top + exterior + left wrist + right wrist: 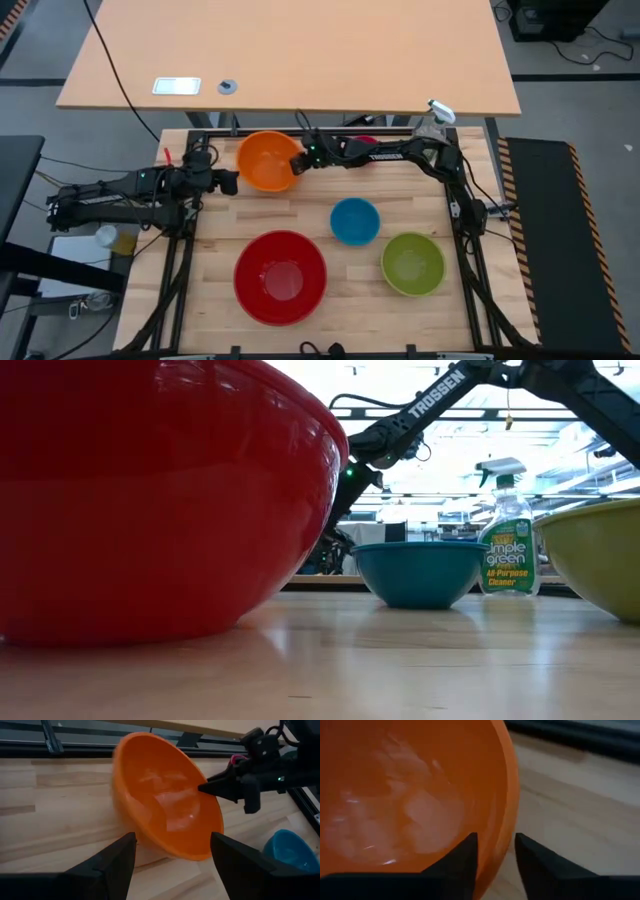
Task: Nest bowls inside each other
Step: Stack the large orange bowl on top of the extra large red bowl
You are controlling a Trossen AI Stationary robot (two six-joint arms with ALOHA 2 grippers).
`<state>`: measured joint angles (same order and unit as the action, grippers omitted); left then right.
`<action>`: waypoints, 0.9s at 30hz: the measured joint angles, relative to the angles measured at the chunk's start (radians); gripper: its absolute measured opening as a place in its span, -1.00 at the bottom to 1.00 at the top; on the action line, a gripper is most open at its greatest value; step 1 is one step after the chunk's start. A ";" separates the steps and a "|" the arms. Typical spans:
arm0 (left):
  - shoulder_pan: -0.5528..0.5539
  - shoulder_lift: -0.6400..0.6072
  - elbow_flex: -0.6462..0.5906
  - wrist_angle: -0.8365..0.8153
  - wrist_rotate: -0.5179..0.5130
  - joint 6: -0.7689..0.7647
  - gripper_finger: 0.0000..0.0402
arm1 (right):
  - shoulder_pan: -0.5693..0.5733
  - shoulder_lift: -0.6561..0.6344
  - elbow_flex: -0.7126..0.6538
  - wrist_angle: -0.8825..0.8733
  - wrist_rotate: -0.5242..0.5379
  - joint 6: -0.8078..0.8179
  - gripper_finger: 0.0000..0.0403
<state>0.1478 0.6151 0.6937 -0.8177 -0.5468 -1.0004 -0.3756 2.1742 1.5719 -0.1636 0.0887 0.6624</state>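
Note:
The orange bowl (266,160) sits tipped at the table's far left, with its mouth turned toward the right arm. My right gripper (301,160) is closing on its right rim. My left gripper (172,865) stands open just left of the bowl and touches nothing. The blue bowl (355,221), the green bowl (412,264) and the red bowl (280,277) rest upright on their bases nearer the front. A bit of the pink bowl (366,140) shows behind the right arm. In the low view the red bowl (160,490) hides the orange one. My right gripper straddles the orange bowl's rim (504,840) on the side toward the table's right. One finger (465,852) is inside the bowl and the other (532,857) outside. The fingers slant down from the right. The bowl is tilted, its lower wall (150,842) on the table.
A clear spray bottle (437,113) stands at the far right corner, also seen in the low view (508,530). A larger light-wood table (290,50) lies beyond the far edge. Bare wood lies between the orange bowl and the red one.

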 joint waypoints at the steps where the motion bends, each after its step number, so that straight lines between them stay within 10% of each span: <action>1: 0.000 0.000 0.000 0.000 0.000 0.000 0.29 | -0.001 0.000 -0.001 -0.012 0.000 0.000 -0.46; 7: 0.000 0.000 0.000 0.000 0.000 0.001 0.29 | -0.002 0.000 0.001 -0.016 -0.014 0.026 -0.86; 27: 0.000 -0.016 0.107 0.017 0.002 0.230 0.29 | -0.014 -0.123 -0.002 0.022 -0.166 -0.052 -0.87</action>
<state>0.1477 0.5988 0.8012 -0.8002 -0.5444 -0.7700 -0.3900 2.0509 1.5700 -0.1415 -0.0772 0.6101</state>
